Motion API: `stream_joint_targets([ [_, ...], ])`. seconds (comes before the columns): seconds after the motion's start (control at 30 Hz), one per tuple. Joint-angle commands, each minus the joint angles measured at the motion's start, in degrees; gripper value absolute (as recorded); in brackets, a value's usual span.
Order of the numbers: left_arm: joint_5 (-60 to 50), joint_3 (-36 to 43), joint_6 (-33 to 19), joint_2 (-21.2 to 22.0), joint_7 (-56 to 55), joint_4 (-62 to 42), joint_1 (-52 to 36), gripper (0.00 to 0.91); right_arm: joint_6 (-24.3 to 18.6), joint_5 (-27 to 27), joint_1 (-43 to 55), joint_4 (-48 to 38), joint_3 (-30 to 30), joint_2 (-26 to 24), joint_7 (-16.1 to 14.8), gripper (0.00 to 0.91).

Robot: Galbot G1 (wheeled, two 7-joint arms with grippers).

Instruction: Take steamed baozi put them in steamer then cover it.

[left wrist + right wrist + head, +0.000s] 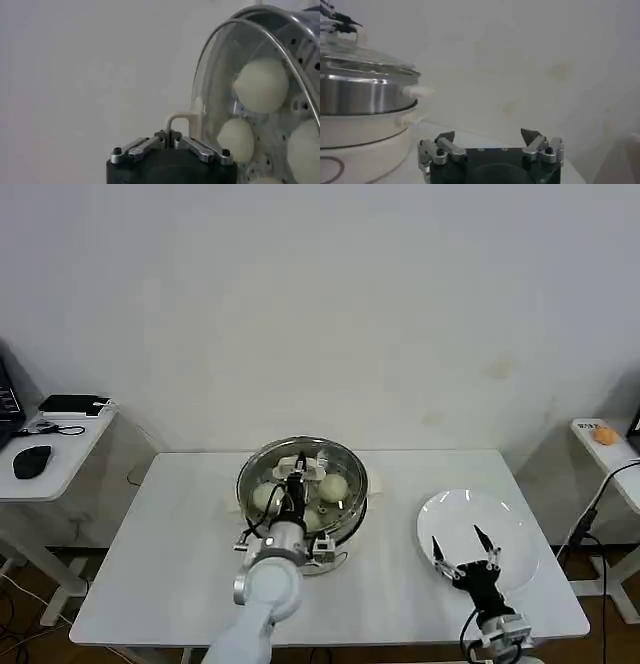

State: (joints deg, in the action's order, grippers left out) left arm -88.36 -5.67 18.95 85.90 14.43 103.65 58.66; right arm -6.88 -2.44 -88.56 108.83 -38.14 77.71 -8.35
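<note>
Steamer [345, 509] sits center frame on the white table [160, 564], glass lid [345, 459] held just above, baozi [334, 486] visible through it on the perforated tray. Left gripper [297, 472] over the lid, fingers clenched on the lid handle [178, 122]. Right gripper [460, 542] lower right, above the empty white plate [510, 529], fingers spread, grasping nothing. Side desk upper left with a mouse [32, 461].

My left hand [297, 471] pinches the handle of the glass lid [303, 474], which is just above the steamer [345, 519]. Beside the steamer the tabletop [160, 544] lies bare; my open right hand [459, 548] hangs over the white plate [512, 529].
</note>
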Motion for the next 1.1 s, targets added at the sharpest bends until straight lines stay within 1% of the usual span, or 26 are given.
stream_joint_targets([
  [0.03,-0.66,0.96,-0.33,0.88,-0.21,-1.06,-0.22,0.0,-0.1,0.3,-0.24,-0.08,0.31,0.08,0.03,0.907],
  [0.77,-1.28,-0.15,-1.02,1.39,-1.01,-3.12,-0.43,0.0,-0.43,0.64,-0.55,-0.1,1.0,0.29,-0.07,0.907],
  [0.8,-1.29,-0.19,-1.25,1.39,-0.91,-3.06,-0.41,0.907,-0.46,0.75,-0.57,-0.17,1.06,0.31,-0.06,0.907],
  [1.1,0.16,-0.58,-1.17,0.18,-0.66,1.23,1.26,0.907,-0.46,1.06,-0.57,-0.22,1.49,0.31,-0.04,0.907],
])
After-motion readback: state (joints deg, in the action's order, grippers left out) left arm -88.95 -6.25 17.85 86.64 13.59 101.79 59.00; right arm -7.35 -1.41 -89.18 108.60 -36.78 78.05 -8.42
